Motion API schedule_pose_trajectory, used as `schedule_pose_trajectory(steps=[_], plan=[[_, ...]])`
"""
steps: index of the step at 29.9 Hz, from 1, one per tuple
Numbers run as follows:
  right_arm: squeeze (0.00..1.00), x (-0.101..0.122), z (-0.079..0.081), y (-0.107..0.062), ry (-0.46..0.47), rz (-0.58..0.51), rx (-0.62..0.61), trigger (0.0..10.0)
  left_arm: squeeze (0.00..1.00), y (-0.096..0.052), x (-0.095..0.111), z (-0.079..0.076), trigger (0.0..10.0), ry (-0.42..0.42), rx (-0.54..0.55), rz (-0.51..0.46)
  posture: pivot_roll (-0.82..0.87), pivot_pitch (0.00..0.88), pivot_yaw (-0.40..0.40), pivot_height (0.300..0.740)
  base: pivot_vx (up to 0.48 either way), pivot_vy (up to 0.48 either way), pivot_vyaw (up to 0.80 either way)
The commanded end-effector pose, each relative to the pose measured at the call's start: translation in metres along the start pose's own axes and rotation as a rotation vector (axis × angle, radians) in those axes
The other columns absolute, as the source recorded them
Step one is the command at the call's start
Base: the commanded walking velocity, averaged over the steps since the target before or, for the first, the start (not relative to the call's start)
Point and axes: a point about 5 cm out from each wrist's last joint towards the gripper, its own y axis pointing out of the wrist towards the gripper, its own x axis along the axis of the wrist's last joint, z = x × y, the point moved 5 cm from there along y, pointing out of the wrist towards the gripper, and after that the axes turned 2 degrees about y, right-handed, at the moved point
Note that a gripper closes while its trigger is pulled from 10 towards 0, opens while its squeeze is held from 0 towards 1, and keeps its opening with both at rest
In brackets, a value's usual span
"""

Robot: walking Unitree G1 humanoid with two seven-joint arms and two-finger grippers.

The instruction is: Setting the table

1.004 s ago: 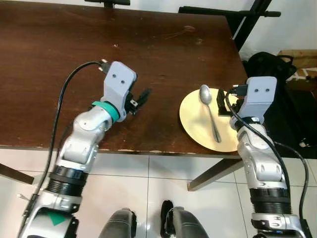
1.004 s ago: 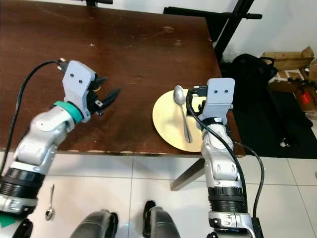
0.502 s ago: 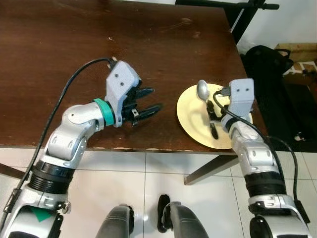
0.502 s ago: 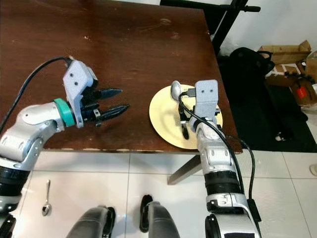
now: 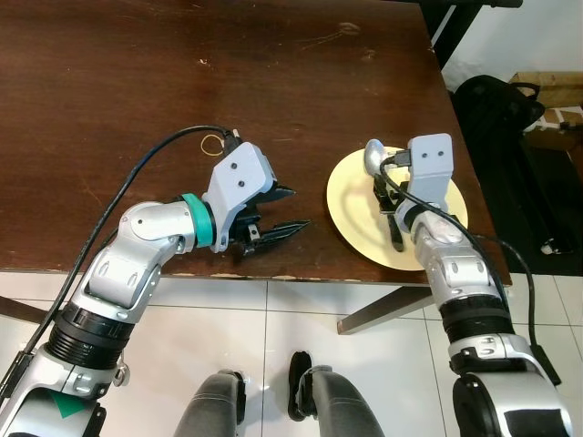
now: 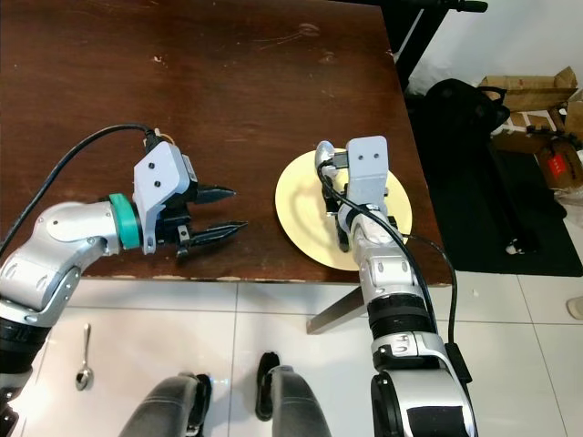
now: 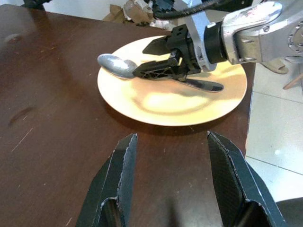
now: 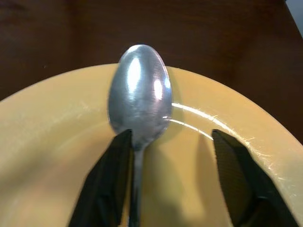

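A metal spoon (image 5: 373, 157) lies on a yellow plate (image 5: 351, 208) near the table's front right corner, its bowl toward the far side. My right gripper (image 8: 170, 137) is low over the plate and open. One finger sits against the spoon's handle and the other stands apart on the plate. In the left wrist view the spoon (image 7: 116, 65) and the right gripper (image 7: 142, 60) lie straight ahead across the plate (image 7: 156, 101). My left gripper (image 5: 299, 209) hovers open and empty over the dark wood, left of the plate and pointing at it.
The brown table (image 5: 137, 91) ends at its front edge just below both grippers, with a slanted leg (image 5: 387, 314) under the plate. A second spoon (image 6: 84, 360) lies on the tiled floor. A black bag (image 5: 496, 109) and cardboard boxes (image 6: 533, 91) sit to the right.
My right gripper has come from the plate's right rim down over the spoon's handle. My left gripper has swung toward the plate, closer to the table's front edge.
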Motion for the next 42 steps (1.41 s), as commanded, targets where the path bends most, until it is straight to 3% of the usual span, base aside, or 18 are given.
schedule_pose_trajectory(steps=[1,4,7,8,10,13,15,17,20,22,25,29,36,37,38,39,40,42], plan=[[0.0,-0.044,-0.008,-0.007,-0.038,0.147,-0.021,0.0,0.0,0.001,-0.004,-0.007,10.0,-0.001,-0.017,0.017,0.22,0.212,-0.04,0.74,0.0,0.0,0.0],[0.0,-0.049,-0.007,-0.009,-0.05,0.157,-0.015,0.0,0.0,0.003,-0.005,-0.008,10.0,-0.003,-0.008,0.017,0.21,0.207,-0.039,0.74,0.0,0.0,0.0],[0.0,-0.054,-0.003,-0.01,0.021,0.174,0.005,0.0,0.0,0.004,-0.006,-0.009,10.0,-0.008,-0.002,0.017,0.21,0.205,-0.042,0.74,0.0,0.0,0.0],[0.0,-0.058,0.0,-0.012,0.097,0.19,0.019,0.0,0.0,0.004,-0.006,-0.009,10.0,-0.015,0.009,0.016,0.21,0.202,-0.045,0.74,0.0,0.0,0.0],[0.0,-0.058,0.0,-0.012,0.097,0.19,0.019,0.0,0.0,0.004,-0.006,-0.009,10.0,-0.015,0.009,0.016,0.21,0.202,-0.045,0.74,0.0,0.0,0.0],[0.0,-0.06,0.007,-0.014,0.236,0.194,0.048,0.0,0.0,0.005,-0.009,-0.01,10.0,-0.026,0.025,0.015,0.21,0.194,-0.055,0.74,0.0,0.0,0.0],[0.0,-0.059,0.008,-0.015,0.261,0.189,0.056,0.0,0.0,0.005,-0.009,-0.011,10.0,-0.028,0.028,0.016,0.21,0.194,-0.055,0.74,0.0,0.0,0.0],[0.0,-0.031,0.017,-0.016,0.34,0.071,0.121,0.0,0.0,0.005,-0.012,-0.01,10.0,-0.036,0.056,0.018,0.21,0.176,-0.054,0.74,0.0,0.0,0.0],[0.0,-0.002,0.02,-0.02,0.376,-0.049,0.165,0.0,0.0,0.004,-0.013,-0.009,10.0,-0.046,0.081,0.017,0.21,0.174,-0.054,0.74,0.0,0.0,0.0],[0.0,0.006,0.02,-0.022,0.38,-0.08,0.174,0.0,0.0,0.004,-0.013,-0.009,10.0,-0.048,0.087,0.016,0.21,0.169,-0.053,0.74,0.0,0.0,0.0],[0.0,0.043,0.02,-0.034,0.372,-0.223,0.221,0.0,0.0,0.0,-0.013,-0.006,10.0,-0.053,0.114,0.018,0.21,0.154,-0.05,0.74,0.0,0.0,0.0],[0.0,0.051,0.02,-0.039,0.343,-0.259,0.232,0.0,0.0,-0.001,-0.015,-0.005,10.0,-0.058,0.131,0.023,0.2,0.148,-0.046,0.74,0.0,0.0,0.0],[0.0,0.043,0.02,-0.04,0.28,-0.247,0.23,0.0,0.0,-0.001,-0.019,-0.004,10.0,-0.062,0.142,0.03,0.2,0.145,-0.043,0.74,0.0,0.0,0.0],[0.0,0.04,0.021,-0.039,0.258,-0.24,0.225,3.6,0.0,-0.001,-0.019,-0.004,10.0,-0.064,0.144,0.029,0.2,0.144,-0.042,0.74,0.0,0.0,0.0],[0.0,0.033,0.022,-0.038,0.225,-0.217,0.222,10.0,0.0,0.0,-0.018,-0.004,10.0,-0.064,0.145,0.028,0.2,0.143,-0.044,0.74,0.0,0.0,0.0],[0.0,0.033,0.022,-0.038,0.225,-0.217,0.222,10.0,0.0,0.0,-0.018,-0.004,10.0,-0.064,0.145,0.028,0.2,0.143,-0.044,0.74,0.0,0.0,0.0],[0.0,0.006,0.031,-0.037,0.156,-0.101,0.254,10.0,0.0,0.001,-0.019,-0.006,10.0,-0.066,0.146,0.029,0.2,0.143,-0.045,0.74,0.0,0.0,0.0],[0.0,-0.003,0.031,-0.037,0.141,-0.072,0.25,10.0,0.0,0.001,-0.02,-0.006,10.0,-0.068,0.147,0.03,0.19,0.146,-0.047,0.74,0.0,0.0,0.0]])
